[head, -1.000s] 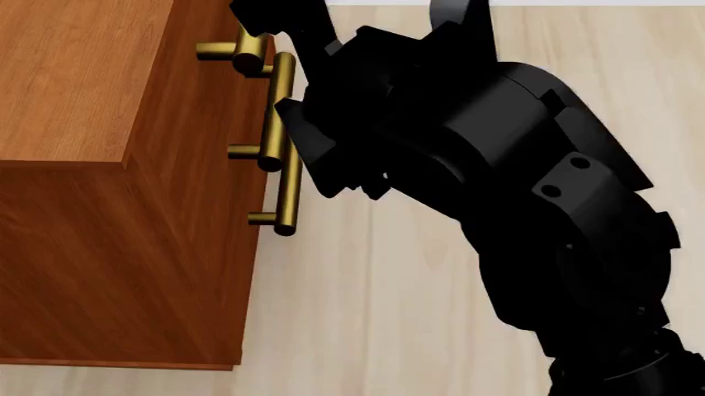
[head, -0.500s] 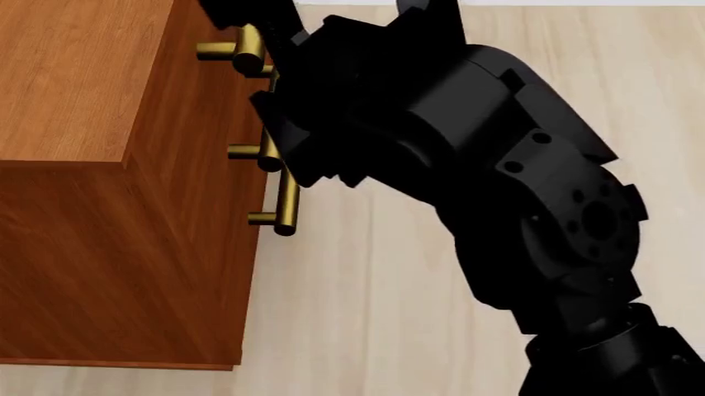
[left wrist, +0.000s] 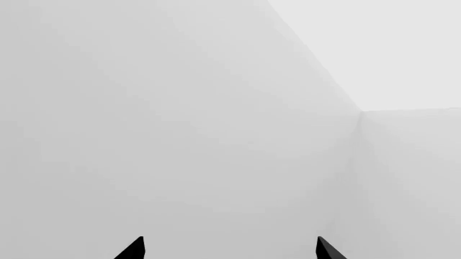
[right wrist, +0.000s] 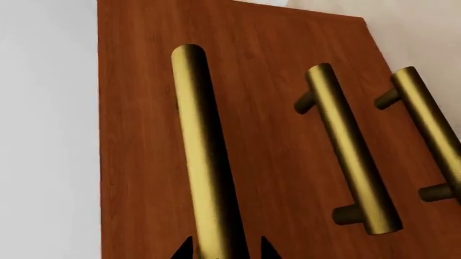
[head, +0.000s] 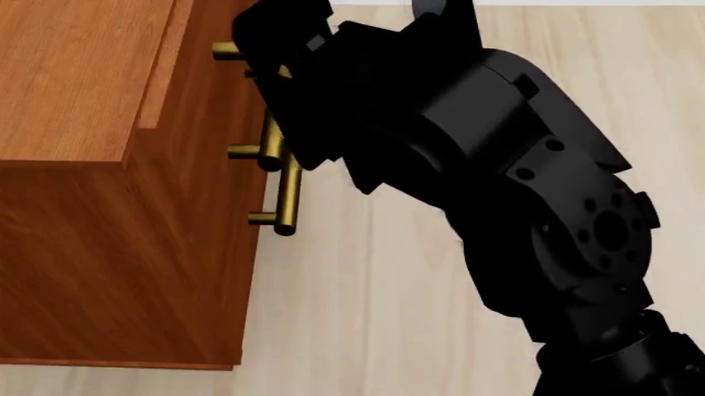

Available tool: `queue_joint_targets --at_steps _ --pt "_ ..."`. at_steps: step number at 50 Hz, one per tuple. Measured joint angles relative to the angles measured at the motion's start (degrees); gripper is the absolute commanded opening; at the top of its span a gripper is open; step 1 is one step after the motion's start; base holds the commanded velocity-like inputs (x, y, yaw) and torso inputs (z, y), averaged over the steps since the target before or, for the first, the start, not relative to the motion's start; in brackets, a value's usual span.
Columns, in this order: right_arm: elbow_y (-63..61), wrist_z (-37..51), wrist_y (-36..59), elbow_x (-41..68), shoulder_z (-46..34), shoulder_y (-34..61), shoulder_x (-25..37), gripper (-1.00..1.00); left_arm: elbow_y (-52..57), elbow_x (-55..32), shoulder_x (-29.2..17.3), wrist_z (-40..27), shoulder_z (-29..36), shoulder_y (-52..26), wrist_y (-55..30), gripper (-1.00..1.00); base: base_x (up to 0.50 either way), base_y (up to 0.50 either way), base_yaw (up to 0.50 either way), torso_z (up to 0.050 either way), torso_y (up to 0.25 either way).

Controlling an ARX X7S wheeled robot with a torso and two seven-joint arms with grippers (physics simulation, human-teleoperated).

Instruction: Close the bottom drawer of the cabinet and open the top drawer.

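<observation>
The reddish-brown cabinet [head: 78, 91] stands at the left in the head view. My right gripper [head: 262, 51] is shut on the brass bar handle [right wrist: 202, 162] of the top drawer [right wrist: 137, 135]. Its black fingertips [right wrist: 184, 249] sit on either side of the bar. The top drawer stands slightly out, and a strip of its upper edge [head: 165, 66] shows. The middle handle [right wrist: 346, 151] and the bottom drawer's handle [right wrist: 432, 124] lie beside it. The bottom drawer's front looks flush. My left gripper [left wrist: 229, 249] is open and empty, facing a white wall.
Pale wooden floor [head: 364, 289] runs in front of the cabinet. My right arm [head: 529, 190] fills the middle and right of the head view and hides part of the handles. White walls meet in a corner [left wrist: 358, 113] in the left wrist view.
The top drawer has slid a little out of the cabinet, so a strip of its upper edge now shows. My right gripper moved with the handle, away from the cabinet.
</observation>
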Motion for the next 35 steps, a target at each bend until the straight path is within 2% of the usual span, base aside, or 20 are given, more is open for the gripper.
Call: queue_joint_targets --at_steps 35 --pt "-9.71 5.31 -4.74 -1.82 5.29 -4.84 7.1 -1.0 0.04 0.23 -0.59 -0.42 0.47 -0.05 -0.57 1.0 0.0 0.0 0.0 0.001 0.005"
